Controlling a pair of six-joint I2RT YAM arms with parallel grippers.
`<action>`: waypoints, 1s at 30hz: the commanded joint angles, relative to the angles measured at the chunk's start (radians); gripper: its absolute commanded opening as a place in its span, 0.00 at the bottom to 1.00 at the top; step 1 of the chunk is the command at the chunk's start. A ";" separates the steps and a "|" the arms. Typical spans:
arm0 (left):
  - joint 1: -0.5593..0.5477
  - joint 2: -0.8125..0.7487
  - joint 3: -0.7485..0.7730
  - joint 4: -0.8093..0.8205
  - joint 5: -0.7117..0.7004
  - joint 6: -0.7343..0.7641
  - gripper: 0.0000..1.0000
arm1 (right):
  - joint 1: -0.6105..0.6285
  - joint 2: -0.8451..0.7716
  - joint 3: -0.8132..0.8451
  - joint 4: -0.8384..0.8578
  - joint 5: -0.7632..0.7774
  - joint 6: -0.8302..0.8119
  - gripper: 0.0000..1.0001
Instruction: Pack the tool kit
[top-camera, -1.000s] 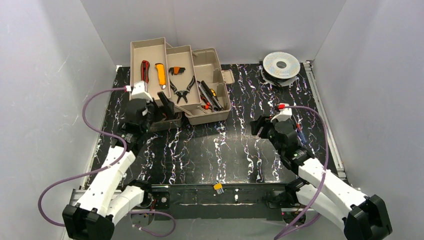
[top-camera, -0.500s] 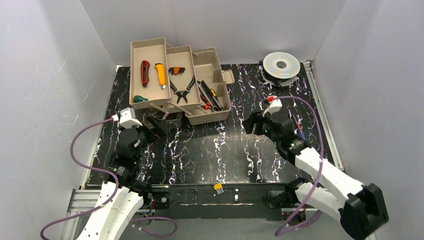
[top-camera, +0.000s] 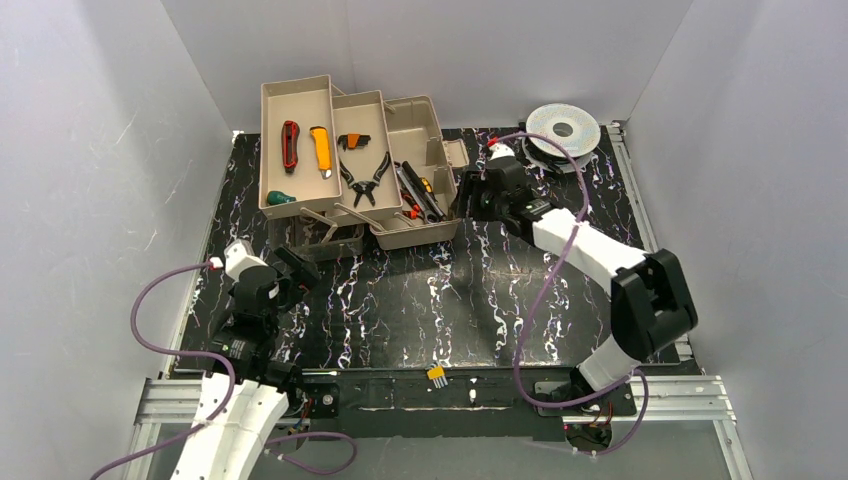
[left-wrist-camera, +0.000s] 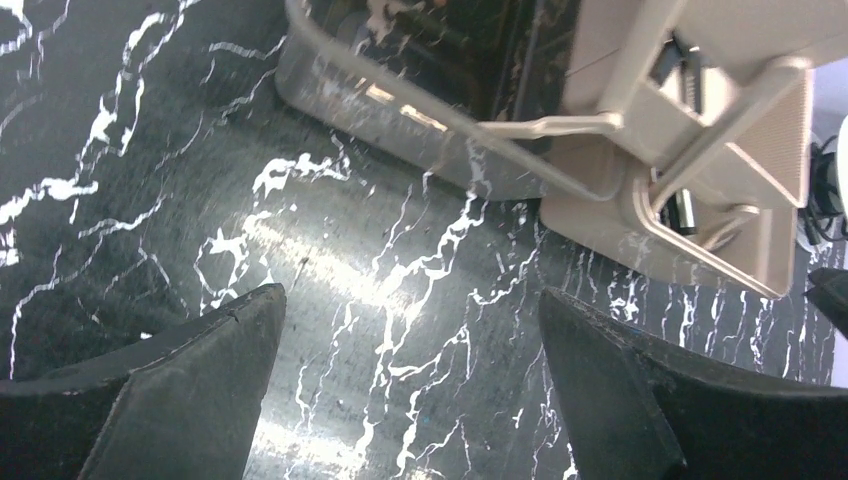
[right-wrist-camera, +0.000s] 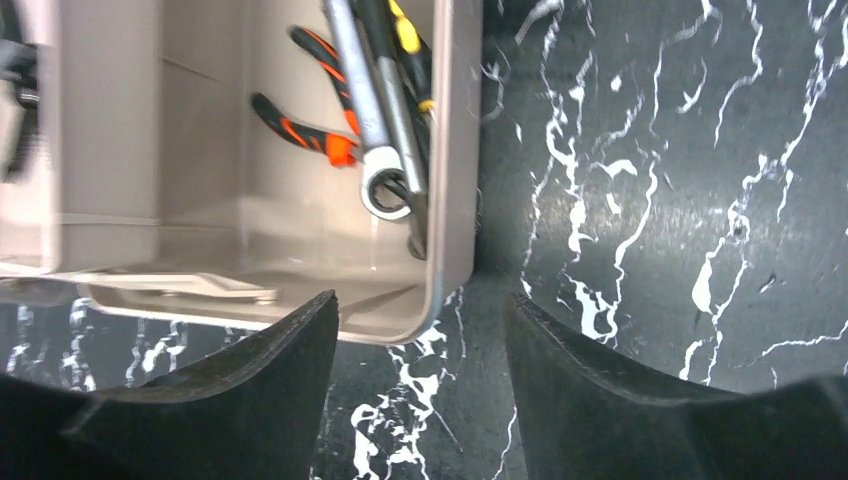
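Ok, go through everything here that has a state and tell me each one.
Toolbox: open.
Trays: folded out, tools inside.
Lid: swung open.
Left end effector: open, empty.
Right end effector: open, empty, at the toolbox corner.
Spool: lying flat.

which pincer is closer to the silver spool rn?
Right. The right pincer is at the toolbox's right edge, just left of the spool; the left pincer sits far off, below the toolbox's near-left corner.
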 joint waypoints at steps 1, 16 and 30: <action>0.080 0.000 -0.044 -0.039 0.099 -0.067 0.98 | -0.002 0.073 0.036 0.005 0.037 0.056 0.67; 0.163 0.002 0.173 -0.192 0.023 0.046 0.98 | -0.006 -0.052 -0.098 0.052 0.189 0.063 0.01; 0.218 0.092 0.210 -0.125 0.123 -0.138 0.97 | -0.095 -0.239 -0.375 0.244 0.316 0.157 0.01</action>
